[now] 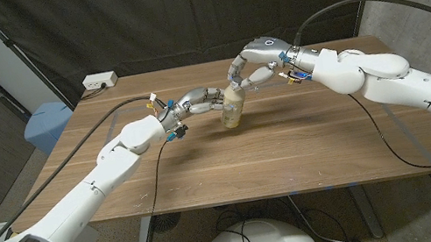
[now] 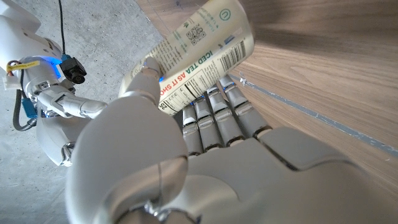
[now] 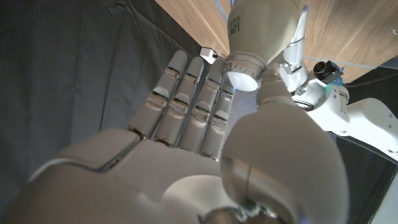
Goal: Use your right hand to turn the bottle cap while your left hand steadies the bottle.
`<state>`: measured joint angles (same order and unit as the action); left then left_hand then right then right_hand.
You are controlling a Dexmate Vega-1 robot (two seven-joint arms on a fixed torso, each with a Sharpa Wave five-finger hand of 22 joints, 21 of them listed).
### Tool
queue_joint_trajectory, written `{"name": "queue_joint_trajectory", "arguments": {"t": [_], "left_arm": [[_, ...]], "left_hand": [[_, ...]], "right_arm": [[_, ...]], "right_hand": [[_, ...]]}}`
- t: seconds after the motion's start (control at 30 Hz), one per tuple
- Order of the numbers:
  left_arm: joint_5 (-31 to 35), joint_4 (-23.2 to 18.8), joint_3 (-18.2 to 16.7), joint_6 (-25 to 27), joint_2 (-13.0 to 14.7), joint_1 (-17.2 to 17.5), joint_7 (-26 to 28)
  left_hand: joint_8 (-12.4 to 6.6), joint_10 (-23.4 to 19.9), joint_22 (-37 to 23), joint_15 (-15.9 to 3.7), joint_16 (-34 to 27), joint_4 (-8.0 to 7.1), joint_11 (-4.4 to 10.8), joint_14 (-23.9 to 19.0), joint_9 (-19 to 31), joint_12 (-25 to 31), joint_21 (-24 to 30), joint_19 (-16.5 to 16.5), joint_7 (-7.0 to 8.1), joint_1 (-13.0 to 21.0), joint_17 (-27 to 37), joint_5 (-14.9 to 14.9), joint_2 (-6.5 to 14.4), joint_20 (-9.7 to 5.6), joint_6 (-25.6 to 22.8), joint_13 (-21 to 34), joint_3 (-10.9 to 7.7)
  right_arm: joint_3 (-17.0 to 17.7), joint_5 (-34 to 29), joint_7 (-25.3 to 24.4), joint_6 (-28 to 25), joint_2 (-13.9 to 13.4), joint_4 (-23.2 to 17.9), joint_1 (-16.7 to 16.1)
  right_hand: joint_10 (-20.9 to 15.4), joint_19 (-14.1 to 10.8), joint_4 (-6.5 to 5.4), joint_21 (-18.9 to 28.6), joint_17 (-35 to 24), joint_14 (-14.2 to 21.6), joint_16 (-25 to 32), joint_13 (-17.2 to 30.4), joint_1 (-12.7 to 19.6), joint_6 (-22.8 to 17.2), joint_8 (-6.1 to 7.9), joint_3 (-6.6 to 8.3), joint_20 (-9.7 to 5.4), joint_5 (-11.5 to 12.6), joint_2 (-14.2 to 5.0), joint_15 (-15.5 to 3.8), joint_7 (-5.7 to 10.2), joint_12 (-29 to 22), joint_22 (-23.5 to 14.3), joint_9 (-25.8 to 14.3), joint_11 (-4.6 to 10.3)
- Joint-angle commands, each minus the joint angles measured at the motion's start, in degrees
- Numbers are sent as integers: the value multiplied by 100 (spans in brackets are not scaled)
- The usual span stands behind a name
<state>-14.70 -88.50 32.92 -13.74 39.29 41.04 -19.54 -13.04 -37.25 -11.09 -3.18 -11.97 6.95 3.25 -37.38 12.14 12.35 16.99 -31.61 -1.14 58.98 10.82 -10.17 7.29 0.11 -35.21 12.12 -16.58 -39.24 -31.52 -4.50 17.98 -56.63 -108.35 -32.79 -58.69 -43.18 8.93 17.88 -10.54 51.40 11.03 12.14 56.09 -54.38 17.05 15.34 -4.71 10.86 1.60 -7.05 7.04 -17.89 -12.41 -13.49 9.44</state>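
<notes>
1. Head view: the bottle point(image 1: 232, 108) is held tilted above the middle of the tabletop point(image 1: 292, 152), toward its far side. The left hand point(image 1: 197, 102) comes in from the side and wraps its body; the fingers' far ends are hidden behind it. The right hand point(image 1: 252, 65) arches over the top from the other side, so the cap is covered here. A white power strip point(image 1: 99, 82) lies at the far left corner.

2. Left wrist view: the left hand point(image 2: 186, 155) clamps the bottle point(image 2: 205, 50), fingers point(image 2: 214, 118) behind the label and thumb across its front. The bottle's top is hidden behind the thumb; its base is mostly in view.

3. Right wrist view: the cap point(image 3: 244, 76) sits at the bottle point(image 3: 264, 25) neck, pinched, it seems, between the right hand's point(image 3: 186, 155) thumb and fingers point(image 3: 193, 93); the exact contact is hard to make out. The bottle's lower part is cut off.
</notes>
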Motion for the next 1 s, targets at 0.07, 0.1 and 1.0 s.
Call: {"name": "queue_joint_trajectory", "arguments": {"t": [0.07,0.1,1.0], "left_arm": [[-102,134,6,104,1,-122,-317],[-121,153,7,102,-8,-134,-349],[-408,406,-43,31,-158,-250,-781]], "left_hand": [[-35,-29,-7,-134,-28,-113,1,-99,11,-2,28,-52,-36,42,12,-39,96,5,-43,14,-104],[-33,-32,-7,-138,-27,-113,1,-99,11,-2,29,-52,-32,43,12,-39,96,4,-39,14,-105],[-21,-38,-7,-102,-6,-126,-17,-120,13,-19,46,-92,-45,28,14,-39,97,-19,-41,16,-121]], "right_arm": [[89,-140,-124,190,-123,5,-5],[91,-169,-127,200,-133,-3,0],[-17,-752,-379,981,-157,156,339]], "right_hand": [[-129,-41,-47,49,-20,55,15,39,876,-681,64,-35,-276,42,-794,-613,541,-9,-33,-68,207],[-119,-45,-53,55,-21,56,13,44,884,-681,64,-39,-280,47,-800,-614,541,-7,-36,-74,206],[65,-83,-111,188,-34,67,6,155,1145,-748,134,-123,-333,71,-875,-604,538,12,-100,-244,234]]}}
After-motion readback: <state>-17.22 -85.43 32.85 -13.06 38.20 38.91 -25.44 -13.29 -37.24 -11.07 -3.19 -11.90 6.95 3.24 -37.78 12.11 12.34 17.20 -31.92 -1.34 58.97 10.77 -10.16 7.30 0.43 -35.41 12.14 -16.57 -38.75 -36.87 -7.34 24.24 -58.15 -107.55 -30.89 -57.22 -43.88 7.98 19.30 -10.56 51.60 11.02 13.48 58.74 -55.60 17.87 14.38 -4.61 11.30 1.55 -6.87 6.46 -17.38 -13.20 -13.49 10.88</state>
